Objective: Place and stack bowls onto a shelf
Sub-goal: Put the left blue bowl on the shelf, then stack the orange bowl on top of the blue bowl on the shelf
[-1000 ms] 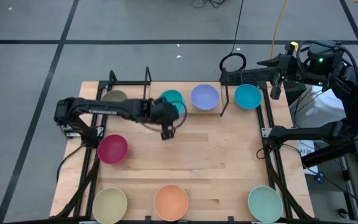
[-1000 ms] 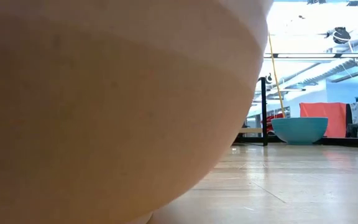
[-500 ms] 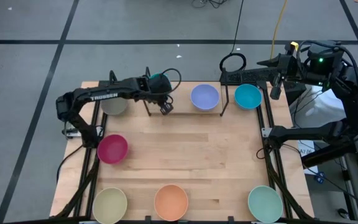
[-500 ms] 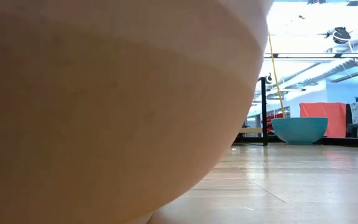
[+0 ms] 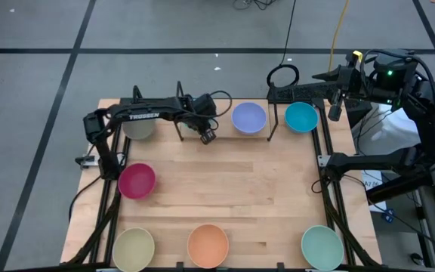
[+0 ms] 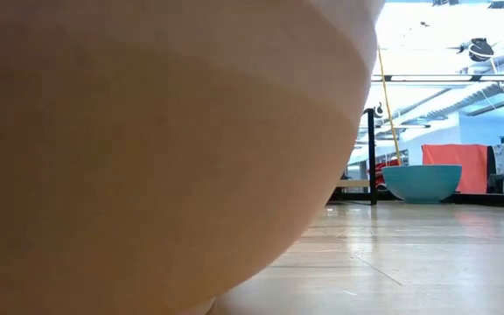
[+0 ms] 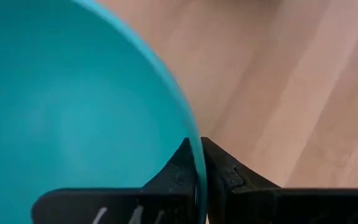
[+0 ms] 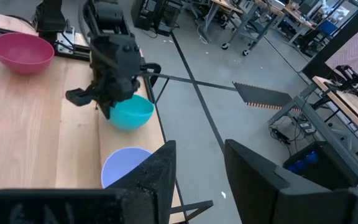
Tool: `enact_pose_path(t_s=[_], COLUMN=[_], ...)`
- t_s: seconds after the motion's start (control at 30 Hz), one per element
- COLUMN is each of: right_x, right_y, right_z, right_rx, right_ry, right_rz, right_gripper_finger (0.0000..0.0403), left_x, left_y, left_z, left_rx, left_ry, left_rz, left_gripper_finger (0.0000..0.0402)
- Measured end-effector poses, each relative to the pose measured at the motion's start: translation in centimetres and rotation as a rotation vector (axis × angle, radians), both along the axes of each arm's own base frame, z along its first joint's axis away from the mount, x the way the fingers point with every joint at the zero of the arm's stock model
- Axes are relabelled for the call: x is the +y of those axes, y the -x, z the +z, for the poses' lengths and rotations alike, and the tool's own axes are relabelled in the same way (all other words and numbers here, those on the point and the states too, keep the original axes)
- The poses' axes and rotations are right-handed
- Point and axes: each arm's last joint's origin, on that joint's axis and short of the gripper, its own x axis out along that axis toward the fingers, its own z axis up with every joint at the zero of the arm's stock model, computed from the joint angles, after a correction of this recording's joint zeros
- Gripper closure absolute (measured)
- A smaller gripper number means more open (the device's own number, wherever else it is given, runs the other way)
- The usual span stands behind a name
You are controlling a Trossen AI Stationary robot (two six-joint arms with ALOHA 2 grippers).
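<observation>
My left gripper (image 7: 197, 163) is shut on the cyan bowl (image 7: 73, 106), near the table's far edge, over the shelf's left part and left of the lavender bowl (image 5: 248, 117). The right wrist view shows that bowl (image 8: 131, 112) under the left gripper; in the high view the arm hides it. The olive-grey bowl (image 5: 138, 127) sits left of the shelf's black frame. The blue bowl (image 5: 301, 116) stands on the table to the right of the lavender one. My right gripper (image 8: 197, 171) waits open off the far right corner. My left gripper pinches the cyan bowl's rim (image 7: 194, 146), one finger inside the bowl and one outside. In the right wrist view the fingers come down on it from above. The bowl is down on the shelf, opening upward and roughly level.
The magenta bowl (image 5: 136, 180) rests near the left edge. The cream (image 5: 134, 248), orange (image 5: 208, 245) and pale green (image 5: 322, 247) bowls line the near edge. The orange bowl (image 6: 147, 149) fills most of the low view. A second black rod frame (image 5: 270, 125) stands by the blue bowl.
My left gripper has carried the cyan bowl from over the table's left middle toward the far edge. It then shifted slightly right, and the arm has swung along the far edge. The bowl, first visible beside the gripper, is now under the wrist in the high view.
</observation>
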Motion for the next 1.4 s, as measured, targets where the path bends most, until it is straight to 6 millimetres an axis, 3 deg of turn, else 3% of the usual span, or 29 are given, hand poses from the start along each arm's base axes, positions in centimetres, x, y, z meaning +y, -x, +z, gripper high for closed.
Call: enact_pose_path(t_s=[0.17, 0.53, 0.7, 0.83, 1.1, 1.4], right_x=[0.0, 0.0, 0.0, 0.0, 0.3, 0.7], right_y=[0.0, 0.0, 0.0, 0.0, 0.5, 1.1], right_z=[0.0, 0.0, 0.0, 0.0, -1.2, -3.4], right_rx=[0.0, 0.0, 0.0, 0.001, 0.116, 0.348], right_ry=[0.0, 0.0, 0.0, 0.0, -0.076, -0.255], right_rz=[0.0, 0.0, 0.0, 0.0, -0.001, -0.013], right_gripper_finger=[0.0275, 0.0275, 0.0275, 0.0275, 0.0275, 0.0275], left_x=[-0.3, -0.2, -0.6, -1.4, -5.2, -11.6], left_y=[-0.6, -0.7, 0.0, 1.2, 4.9, 7.8], left_z=[-0.5, -0.2, 1.9, 4.8, 10.7, 11.8], left_rx=[0.004, -0.049, -0.108, -0.186, -0.323, -0.177], left_ry=[-0.016, 0.011, 0.006, -0.021, 0.004, 0.079], left_rz=[-0.033, 0.036, 0.065, 0.057, -0.013, -0.205], left_gripper_finger=[0.0391, 0.0319, 0.0302, 0.0299, 0.0298, 0.0298])
